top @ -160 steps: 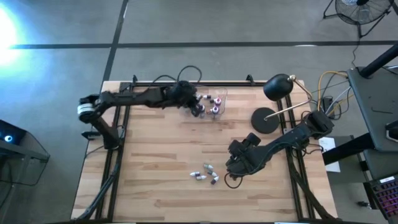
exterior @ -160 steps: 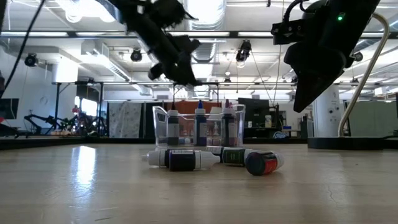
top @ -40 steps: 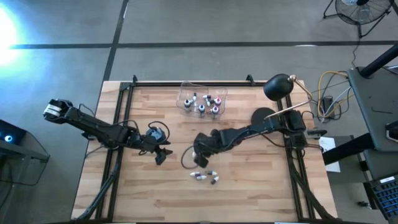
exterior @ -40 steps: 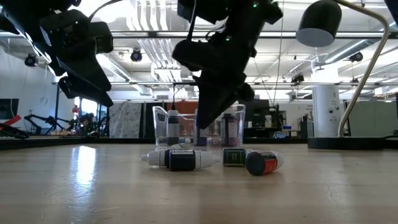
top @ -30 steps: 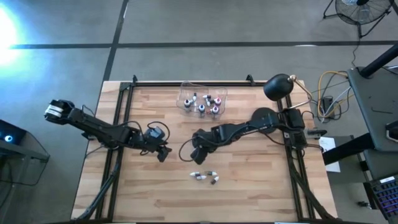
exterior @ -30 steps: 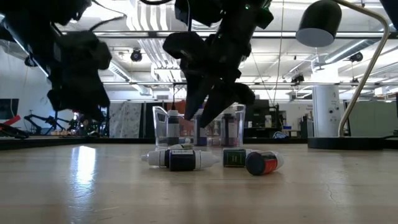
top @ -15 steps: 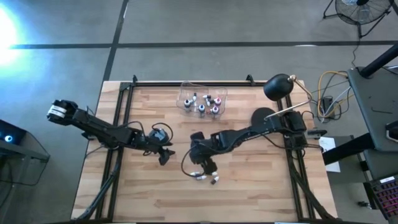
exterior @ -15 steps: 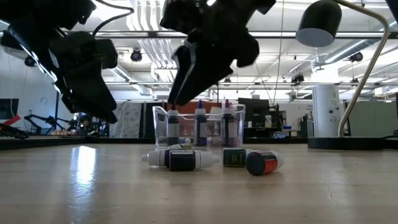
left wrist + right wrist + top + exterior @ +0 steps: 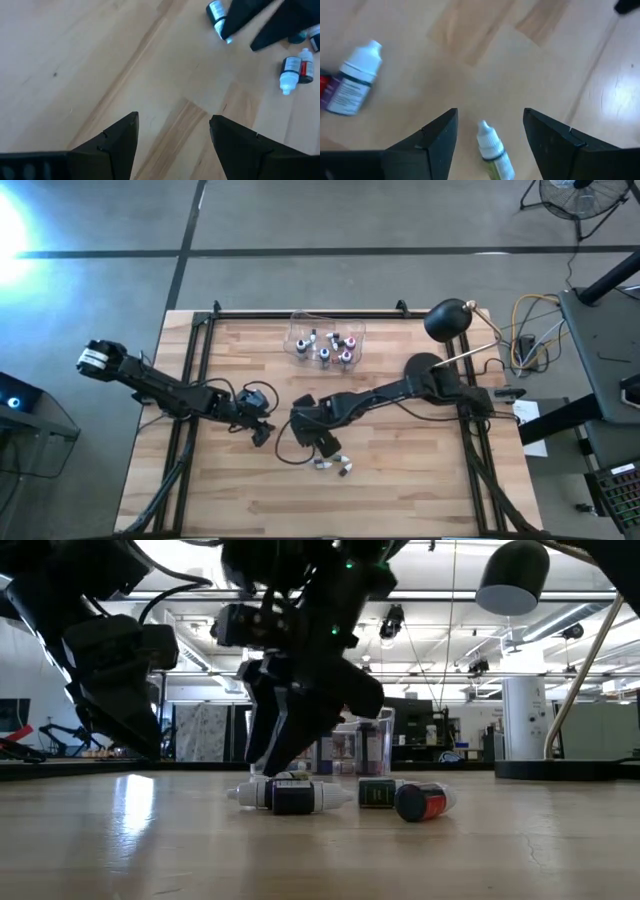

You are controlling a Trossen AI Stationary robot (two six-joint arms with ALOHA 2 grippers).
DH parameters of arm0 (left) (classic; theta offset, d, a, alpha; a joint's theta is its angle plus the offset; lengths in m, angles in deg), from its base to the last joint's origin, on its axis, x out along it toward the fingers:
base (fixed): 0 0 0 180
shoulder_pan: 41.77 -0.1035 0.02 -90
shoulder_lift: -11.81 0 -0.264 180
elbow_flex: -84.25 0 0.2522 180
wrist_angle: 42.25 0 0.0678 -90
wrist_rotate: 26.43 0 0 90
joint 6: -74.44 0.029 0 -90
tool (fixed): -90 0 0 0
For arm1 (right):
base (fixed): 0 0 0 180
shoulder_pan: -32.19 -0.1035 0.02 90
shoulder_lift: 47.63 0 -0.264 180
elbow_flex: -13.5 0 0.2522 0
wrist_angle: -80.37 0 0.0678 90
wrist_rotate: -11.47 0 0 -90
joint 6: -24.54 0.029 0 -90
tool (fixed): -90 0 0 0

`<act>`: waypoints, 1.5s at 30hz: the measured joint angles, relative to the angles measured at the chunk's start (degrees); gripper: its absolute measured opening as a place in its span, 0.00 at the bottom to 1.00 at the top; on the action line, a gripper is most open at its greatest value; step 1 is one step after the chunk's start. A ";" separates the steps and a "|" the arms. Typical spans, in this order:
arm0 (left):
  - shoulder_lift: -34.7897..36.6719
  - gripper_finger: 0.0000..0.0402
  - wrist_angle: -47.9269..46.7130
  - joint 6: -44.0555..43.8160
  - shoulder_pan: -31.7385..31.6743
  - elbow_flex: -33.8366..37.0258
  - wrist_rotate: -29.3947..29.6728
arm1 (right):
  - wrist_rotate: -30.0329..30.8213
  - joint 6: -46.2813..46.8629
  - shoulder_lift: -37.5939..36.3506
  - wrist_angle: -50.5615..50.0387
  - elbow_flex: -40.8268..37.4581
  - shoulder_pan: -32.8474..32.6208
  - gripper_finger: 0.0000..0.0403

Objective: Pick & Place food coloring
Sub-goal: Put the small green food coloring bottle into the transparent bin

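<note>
Several small food coloring bottles (image 9: 290, 796) lie on their sides on the wooden table, near its middle (image 9: 322, 465). My right gripper (image 9: 489, 112) is open and low over them. One white-capped bottle (image 9: 491, 147) lies between its fingers without touching them, and another (image 9: 354, 80) lies off to one side. My left gripper (image 9: 173, 117) is open with nothing in it and hovers just left of the group (image 9: 260, 430). More bottles stand upright in the clear box (image 9: 325, 340) at the far edge.
A black desk lamp (image 9: 440, 345) stands at the far right, its shade high over the table. Cables run along both arms. Bare wood lies all round the loose bottles, toward the near edge and both sides.
My right gripper has come down from above the table toward the loose bottles, shifting toward the near and left edges, and now stands low over them. My left gripper has come down and moved toward the near edge and a little to the left. One loose bottle has shifted to the left; the other bottles have stayed in place.
</note>
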 joint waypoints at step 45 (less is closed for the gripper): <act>0.02 0.54 -0.59 -4.11 1.81 0.07 -0.04 | 0.17 29.18 -0.36 -11.12 7.43 6.70 0.16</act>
